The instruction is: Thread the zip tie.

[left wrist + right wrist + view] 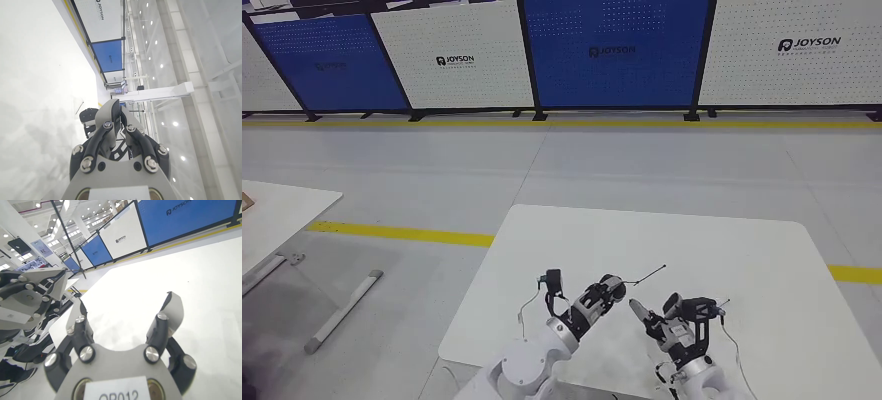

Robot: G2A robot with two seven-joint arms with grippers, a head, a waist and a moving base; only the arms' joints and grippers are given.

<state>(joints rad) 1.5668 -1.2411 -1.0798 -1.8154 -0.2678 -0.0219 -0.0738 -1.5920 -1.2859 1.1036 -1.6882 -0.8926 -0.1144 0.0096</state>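
The zip tie (644, 275) is a thin black strap that sticks out over the white table (692, 235) from the tips of my left gripper (617, 288). That gripper (119, 109) is shut, its pads pressed together. In the right wrist view the left gripper (64, 271) shows from the side, with the zip tie (64, 230) running up and away past its tip. My right gripper (124, 297) stands open just to the right of it, above the table with nothing between its fingers. In the top view the right gripper (670, 306) is near the table's front edge.
A short thin dark strip (722, 302) shows just past the right gripper's outer finger, also seen in the left wrist view (79, 108). The table spreads bare beyond both grippers. Another white table (282, 210) stands far left, and blue and white panels (612, 50) line the back.
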